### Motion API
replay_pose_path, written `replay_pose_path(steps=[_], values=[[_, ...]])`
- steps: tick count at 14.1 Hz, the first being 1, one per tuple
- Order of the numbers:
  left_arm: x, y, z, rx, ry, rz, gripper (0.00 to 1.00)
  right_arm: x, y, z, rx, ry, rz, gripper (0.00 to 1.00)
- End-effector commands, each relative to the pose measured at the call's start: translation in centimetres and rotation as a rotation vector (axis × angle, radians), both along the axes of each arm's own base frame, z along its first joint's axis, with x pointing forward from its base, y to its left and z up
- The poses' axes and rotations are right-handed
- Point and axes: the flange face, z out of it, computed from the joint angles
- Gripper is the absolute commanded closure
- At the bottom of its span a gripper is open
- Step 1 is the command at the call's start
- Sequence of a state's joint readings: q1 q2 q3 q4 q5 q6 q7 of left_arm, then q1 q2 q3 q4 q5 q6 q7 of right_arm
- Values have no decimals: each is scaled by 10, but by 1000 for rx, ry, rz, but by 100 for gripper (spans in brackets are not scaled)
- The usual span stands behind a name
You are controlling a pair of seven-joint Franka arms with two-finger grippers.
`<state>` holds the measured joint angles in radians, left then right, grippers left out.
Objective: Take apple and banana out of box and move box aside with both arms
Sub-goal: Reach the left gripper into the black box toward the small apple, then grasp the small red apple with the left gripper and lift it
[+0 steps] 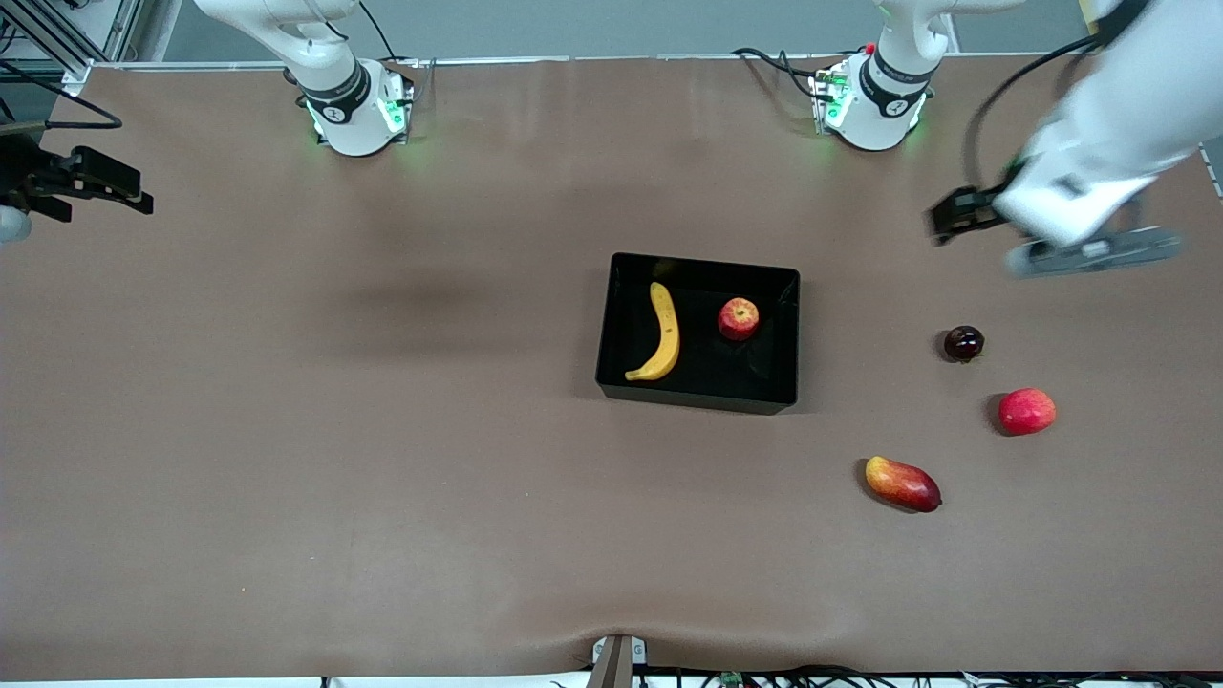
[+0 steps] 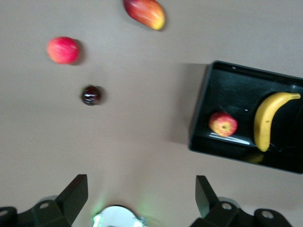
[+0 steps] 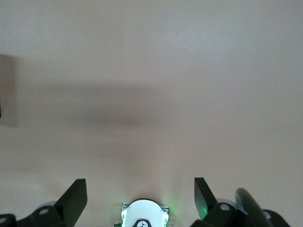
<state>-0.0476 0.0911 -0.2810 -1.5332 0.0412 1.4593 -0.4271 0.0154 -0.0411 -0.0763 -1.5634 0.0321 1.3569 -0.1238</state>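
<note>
The black box (image 1: 696, 394) stands at the middle of the table. The yellow banana (image 1: 659, 333) and the small red apple (image 1: 739, 318) lie inside it, apart from each other. In the left wrist view the box (image 2: 201, 113), the banana (image 2: 267, 120) and the apple (image 2: 223, 124) show too. My left gripper (image 1: 960, 212) is up in the air over bare table toward the left arm's end; it is open and empty (image 2: 142, 194). My right gripper (image 1: 124, 186) is over the right arm's end of the table, open and empty (image 3: 140, 194).
A dark round fruit (image 1: 964, 343), a plain red round fruit (image 1: 1027, 411) and a red-yellow mango (image 1: 903, 483) lie on the table between the box and the left arm's end. The right wrist view shows only brown table and the right arm's base (image 3: 144, 215).
</note>
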Motion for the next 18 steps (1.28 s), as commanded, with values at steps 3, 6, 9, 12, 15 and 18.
replay_pose_path(steps=[3, 6, 9, 12, 15, 18], values=[[3, -110, -118, 4, -1, 154, 0, 1, 2, 0, -7, 7, -13, 0], [-21, -144, -199, -10, -25, 201, 0, 2, 0, -2, -6, 10, -17, 0], [-44, -145, -263, 14, -59, 185, 0, 3, 4, -2, -6, 10, -9, 0], [-57, -159, -314, 16, -36, 200, 0, 3, 4, -2, -6, 10, -9, 0], [-61, -161, -346, 59, -47, 226, 0, 2, 3, -3, -6, 14, -10, 0], [-69, -161, -372, 94, -32, 214, 0, 3, 3, -4, -6, 15, -12, 0]])
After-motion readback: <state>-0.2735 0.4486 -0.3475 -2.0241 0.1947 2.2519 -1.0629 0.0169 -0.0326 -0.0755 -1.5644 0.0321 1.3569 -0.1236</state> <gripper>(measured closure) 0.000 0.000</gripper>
